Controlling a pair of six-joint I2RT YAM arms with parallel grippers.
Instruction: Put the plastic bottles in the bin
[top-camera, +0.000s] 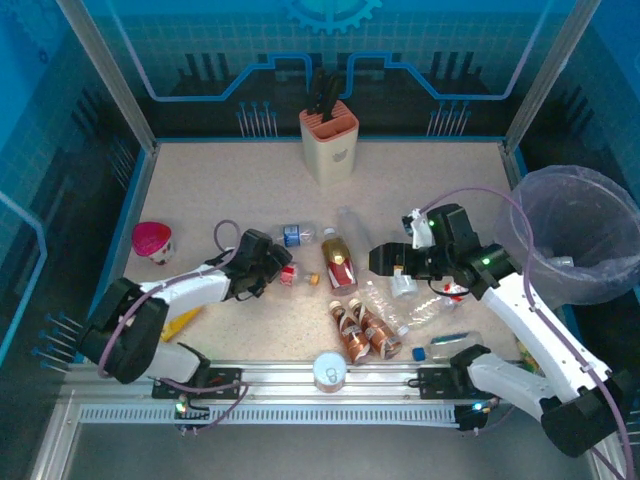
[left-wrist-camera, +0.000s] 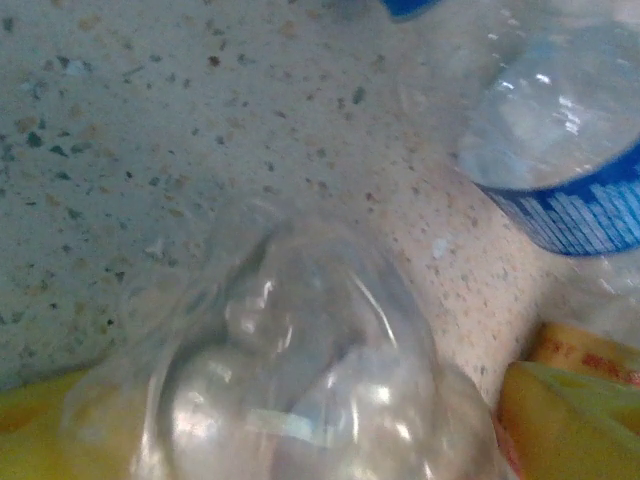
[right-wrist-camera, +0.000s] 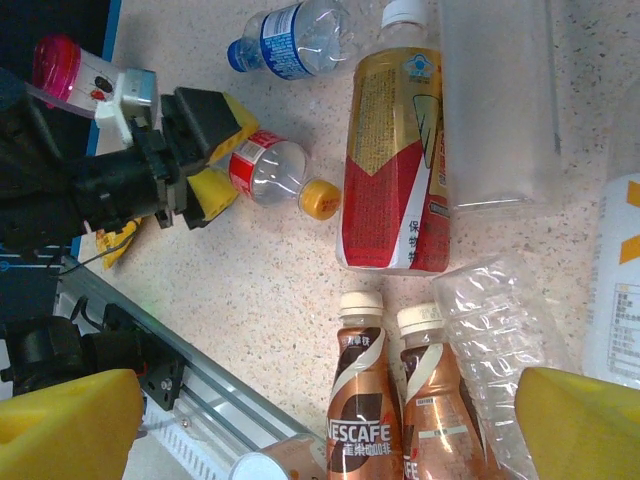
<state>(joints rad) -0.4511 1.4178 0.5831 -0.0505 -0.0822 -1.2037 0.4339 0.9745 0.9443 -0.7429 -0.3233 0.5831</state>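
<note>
The large round bin, lined with a pale-lavender bag, is the goal. Near it, over the other plastic bottles, hovers the right gripper, jaws wide apart and empty. Well apart from the bin, beyond those bottles, the left gripper has its yellow fingers either side of the base of a small clear red-labelled bottle. The bottle's yellow cap points toward the bin. Whether the fingers press it, I cannot tell. The right arm is clearly nearer.
</note>
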